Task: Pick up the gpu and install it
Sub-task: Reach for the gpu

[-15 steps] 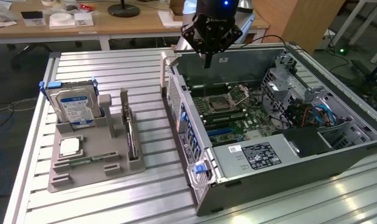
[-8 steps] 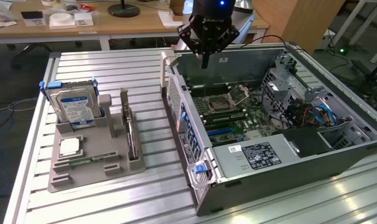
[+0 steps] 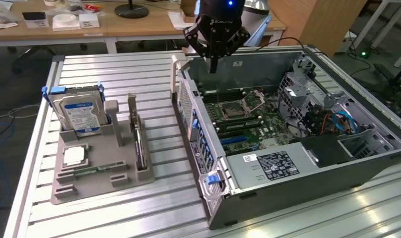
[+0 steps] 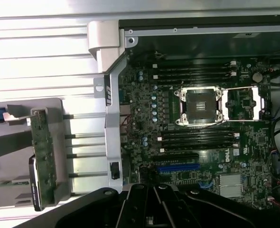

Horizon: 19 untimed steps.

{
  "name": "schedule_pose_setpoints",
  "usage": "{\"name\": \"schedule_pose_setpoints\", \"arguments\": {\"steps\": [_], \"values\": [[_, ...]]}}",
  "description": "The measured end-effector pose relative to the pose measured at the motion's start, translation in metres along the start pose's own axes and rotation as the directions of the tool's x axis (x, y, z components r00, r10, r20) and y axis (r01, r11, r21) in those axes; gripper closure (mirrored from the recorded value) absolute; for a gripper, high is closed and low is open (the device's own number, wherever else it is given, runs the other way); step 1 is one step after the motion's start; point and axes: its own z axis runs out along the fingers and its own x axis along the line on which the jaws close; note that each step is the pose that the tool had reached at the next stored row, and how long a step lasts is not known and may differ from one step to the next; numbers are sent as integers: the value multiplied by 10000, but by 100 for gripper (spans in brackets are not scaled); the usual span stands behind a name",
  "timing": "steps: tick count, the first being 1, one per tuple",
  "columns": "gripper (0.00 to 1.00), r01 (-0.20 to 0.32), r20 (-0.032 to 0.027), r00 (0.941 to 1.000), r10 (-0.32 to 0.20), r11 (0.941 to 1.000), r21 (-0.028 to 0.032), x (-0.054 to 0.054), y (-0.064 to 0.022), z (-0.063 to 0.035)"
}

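The gpu [image 3: 138,135] stands on edge in a slot of the grey holder [image 3: 88,186] on the exterior view's left; it is a thin card with its metal bracket end up. In the wrist view the gpu [image 4: 41,154] shows its green board face. My gripper [image 3: 214,65] hangs above the rear left corner of the open computer case [image 3: 306,173], well away from the card. Its fingers point down, look shut and hold nothing. The gripper [image 4: 152,191] is over the motherboard [image 4: 201,142], near the blue slot [image 4: 178,167].
The holder also carries a silver hard drive [image 3: 81,113] with a blue-white label, a small square chip [image 3: 75,156] and a narrow green stick [image 3: 95,171]. The case's side wall [image 3: 194,129] stands between holder and motherboard [image 3: 247,119]. A desk [image 3: 88,25] lies behind the slatted table [image 3: 121,74].
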Motion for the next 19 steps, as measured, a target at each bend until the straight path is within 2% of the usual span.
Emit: {"name": "schedule_pose_setpoints", "arguments": {"steps": [19], "values": [[89,0,0,10000,0,10000,0,204,-21,-6]]}}
